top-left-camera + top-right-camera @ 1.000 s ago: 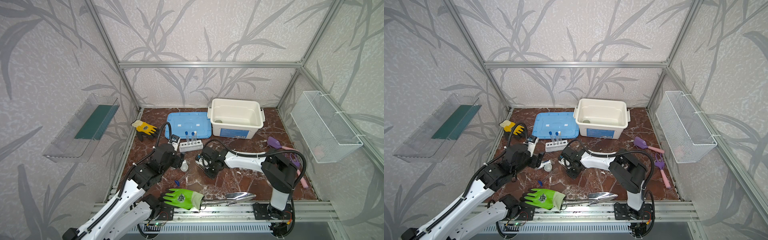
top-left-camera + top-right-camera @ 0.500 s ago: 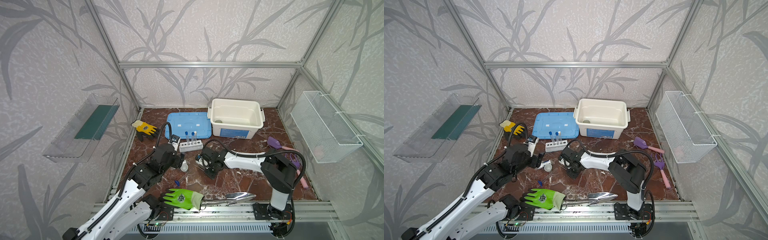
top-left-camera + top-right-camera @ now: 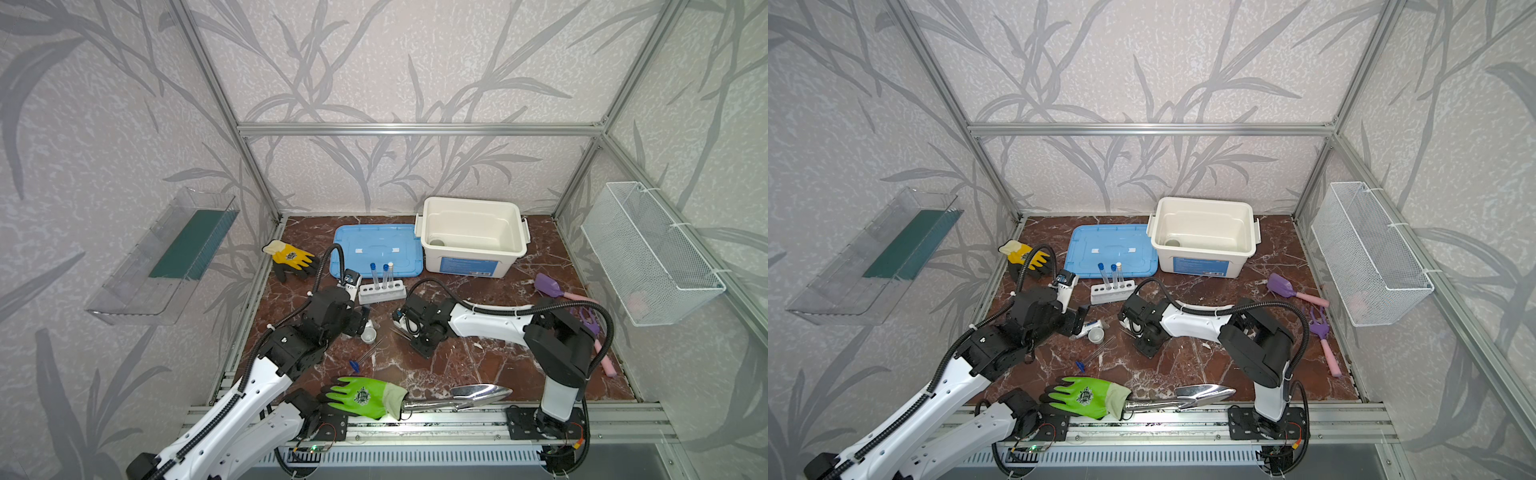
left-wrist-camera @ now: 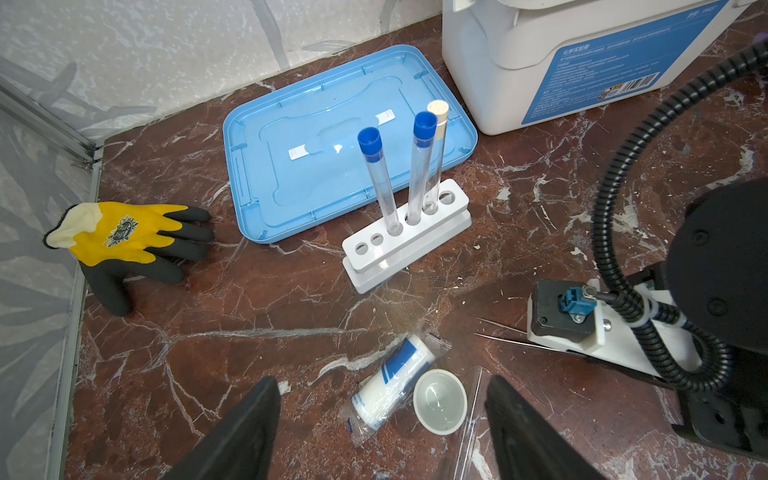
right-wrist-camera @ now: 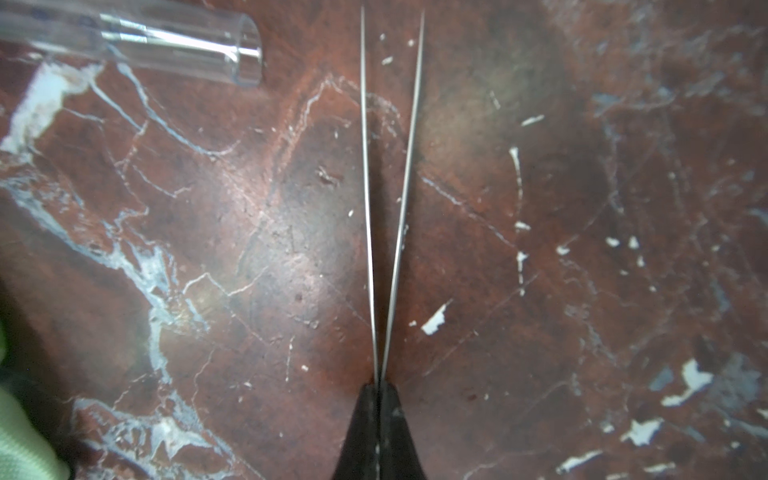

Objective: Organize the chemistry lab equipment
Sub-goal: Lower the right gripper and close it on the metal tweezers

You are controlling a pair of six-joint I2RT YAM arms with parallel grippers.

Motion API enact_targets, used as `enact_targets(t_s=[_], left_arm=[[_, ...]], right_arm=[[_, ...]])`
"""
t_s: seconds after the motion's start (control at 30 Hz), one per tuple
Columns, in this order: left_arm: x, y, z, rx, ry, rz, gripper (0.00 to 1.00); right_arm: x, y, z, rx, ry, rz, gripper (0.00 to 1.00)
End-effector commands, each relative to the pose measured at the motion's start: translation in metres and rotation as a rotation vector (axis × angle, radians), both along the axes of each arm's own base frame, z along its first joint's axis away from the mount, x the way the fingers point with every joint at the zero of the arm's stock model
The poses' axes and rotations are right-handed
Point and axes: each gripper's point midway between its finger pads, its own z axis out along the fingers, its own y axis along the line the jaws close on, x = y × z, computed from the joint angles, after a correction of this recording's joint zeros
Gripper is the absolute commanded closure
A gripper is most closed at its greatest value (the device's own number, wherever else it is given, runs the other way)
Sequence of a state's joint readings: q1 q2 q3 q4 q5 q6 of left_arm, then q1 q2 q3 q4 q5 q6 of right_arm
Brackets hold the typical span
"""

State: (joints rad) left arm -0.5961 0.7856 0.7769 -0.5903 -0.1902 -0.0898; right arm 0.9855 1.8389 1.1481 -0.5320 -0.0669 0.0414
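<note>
The step in hand, as I judge it, is picking the tweezers off the table to put them away. The bottle, the bowl and a loose tube are not yet dealt with.

On the left, the left gripper [image 4: 381, 380] hangs released. Its 2 black fingers [image 4: 249, 424] are spread wide and empty above the bottle [image 4: 395, 374], a white cylinder with a blue stripe, lying on its side in a crinkly clear wrapper. Just beside it stands the bowl [image 4: 440, 401], small, round, smooth and white. The loose clear tube [image 4: 471, 411] lies flat along the bowl's other side. Behind them is the rack [image 4: 407, 245], a white plastic block with 6 holes. It holds 3 tall thin tubes [image 4: 378, 183], 2 blue-capped and 1 pale-capped, and 3 holes are free.

Further right, the tweezers [image 5: 377, 365] lie on the red-brown marbled table [image 5: 582, 208]. They show as 2 hair-thin steel prongs, edge-on, splaying away from the right gripper [image 5: 378, 386], which is clenched on their joined end.

The next move probably calls for a straight lift that keeps the tips from dragging. A carry would follow, likely to the open white bin [image 3: 469, 201] at the back right, whose blue lid [image 3: 374, 249] lies to its left. Steel this thin and springy could twist or slip between the pads.
</note>
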Motion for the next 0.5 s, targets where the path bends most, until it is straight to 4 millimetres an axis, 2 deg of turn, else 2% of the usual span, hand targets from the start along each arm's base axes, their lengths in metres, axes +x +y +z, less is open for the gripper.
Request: enact_targets(t_s=[0.0,0.23,0.27,0.33,0.47], left_arm=[[0.000,0.002,0.001,-0.004,-0.007,0.012,0.21],[0.002,-0.001,0.002,-0.011,-0.005,0.005,0.21],[0.003,-0.002,0.003,-0.015,-0.008,0.006,0.21],[0.005,-0.007,0.007,-0.036,-0.017,-0.006,0.21],[0.009,-0.025,0.016,-0.117,-0.059,-0.064,0.21]], right_arm=[[0.003,-0.004,0.022,0.023,-0.020,-0.033,1.00],[0.012,-0.015,0.044,0.043,-0.042,-0.074,1.00],[0.015,-0.016,0.056,0.065,-0.057,-0.082,1.00],[0.017,-0.021,0.067,0.075,-0.066,-0.097,1.00],[0.028,-0.034,0.101,0.122,-0.111,-0.143,1.00]])
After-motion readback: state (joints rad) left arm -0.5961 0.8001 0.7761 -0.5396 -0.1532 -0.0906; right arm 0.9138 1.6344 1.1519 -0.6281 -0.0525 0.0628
